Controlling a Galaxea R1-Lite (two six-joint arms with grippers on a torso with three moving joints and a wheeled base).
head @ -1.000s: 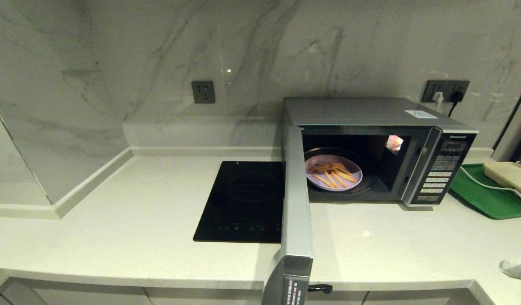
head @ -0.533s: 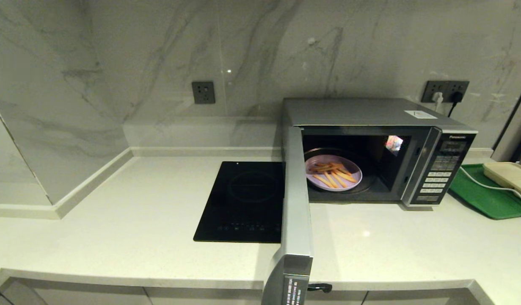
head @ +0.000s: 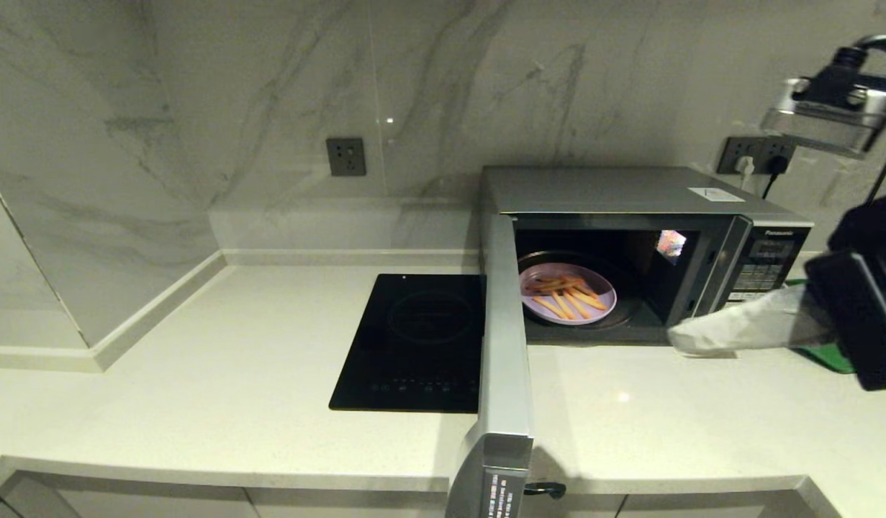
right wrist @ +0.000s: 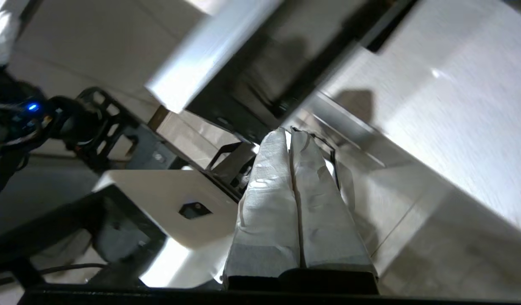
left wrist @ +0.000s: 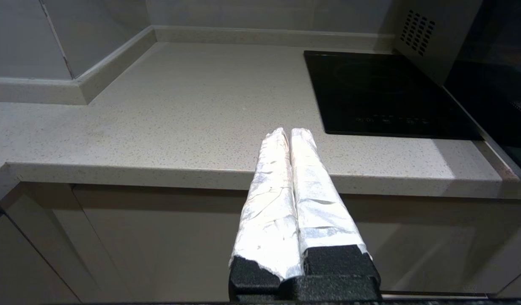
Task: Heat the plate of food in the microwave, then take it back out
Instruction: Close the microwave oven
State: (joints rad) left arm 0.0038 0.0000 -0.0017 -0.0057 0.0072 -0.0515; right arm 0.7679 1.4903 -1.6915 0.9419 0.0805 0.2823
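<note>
The right gripper (head: pixel 676 338) has swung in beside the microwave (head: pixel 630 252), its 2 fingers pressed together and empty; the plate of food (head: pixel 566 292) sits inside, door (head: pixel 502 345) wide for reach; the left gripper (left wrist: pixel 290 132), likewise closed on nothing, parks low.

Home kitchen — marble-look wall (head: pixel 270 108), speckled countertop (head: pixel 198 374), built-in induction hob (head: pixel 414 338), microwave (head: pixel 630 194) — cabinets (left wrist: pixel 137 237) below.

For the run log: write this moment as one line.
microwave door open | plate of food inside | right hand shut, empty, near opening | left hand shut, parked

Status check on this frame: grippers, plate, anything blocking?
Right gripper shut, empty, at the microwave front. Left gripper shut, parked below the counter edge. Plate of food inside, door wide open. Nothing blocking.
</note>
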